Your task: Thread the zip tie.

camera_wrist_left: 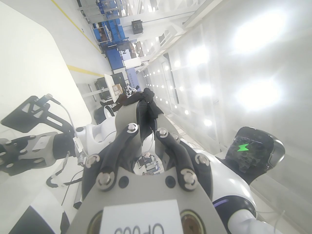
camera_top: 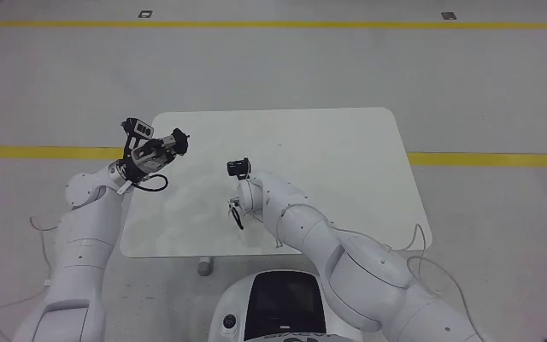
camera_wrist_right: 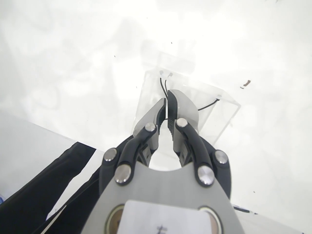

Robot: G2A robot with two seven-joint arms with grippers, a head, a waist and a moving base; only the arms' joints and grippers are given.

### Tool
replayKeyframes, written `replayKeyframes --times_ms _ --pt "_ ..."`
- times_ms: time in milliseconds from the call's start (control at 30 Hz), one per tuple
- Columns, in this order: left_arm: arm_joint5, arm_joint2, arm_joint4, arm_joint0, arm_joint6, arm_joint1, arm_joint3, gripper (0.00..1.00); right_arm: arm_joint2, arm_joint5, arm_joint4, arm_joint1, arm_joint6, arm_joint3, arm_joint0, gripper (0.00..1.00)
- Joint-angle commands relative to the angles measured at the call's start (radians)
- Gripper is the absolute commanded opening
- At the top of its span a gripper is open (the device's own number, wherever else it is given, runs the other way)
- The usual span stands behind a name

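Right fingers (camera_wrist_right: 185, 107) pinch the zip tie (camera_wrist_right: 162, 85) at a clear box (camera_wrist_right: 220, 120).

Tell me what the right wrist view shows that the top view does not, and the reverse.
Right wrist view alone: a clear box on the table with thin black strands at its top, and the zip tie pinched in the right pincer. Top view alone: the left pincer beside the table's far corner, and the yellow floor lines. Both: the white table.
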Motion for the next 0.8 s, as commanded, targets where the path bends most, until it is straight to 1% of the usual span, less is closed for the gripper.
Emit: replayKeyframes --times_ms 0,300,433,767 --pt "0.0 0.0 0.0 0.0 0.0 0.0 0.0 0.0 0.0 0.005 -0.006 0.0 -0.004 0.002 -0.002 0.01" --pt "0.0 0.0 0.0 0.0 0.0 0.0 0.0 0.0 0.004 0.013 -0.023 0.0 0.0 0.007 -0.01 0.09" --pt "0.0 0.0 0.0 0.0 0.0 0.0 0.0 0.0 0.007 0.011 -0.028 0.0 0.006 0.009 -0.011 0.14" --pt "0.0 0.0 0.0 0.0 0.0 0.0 0.0 0.0 0.013 0.008 -0.042 -0.001 0.019 0.009 -0.012 0.14"
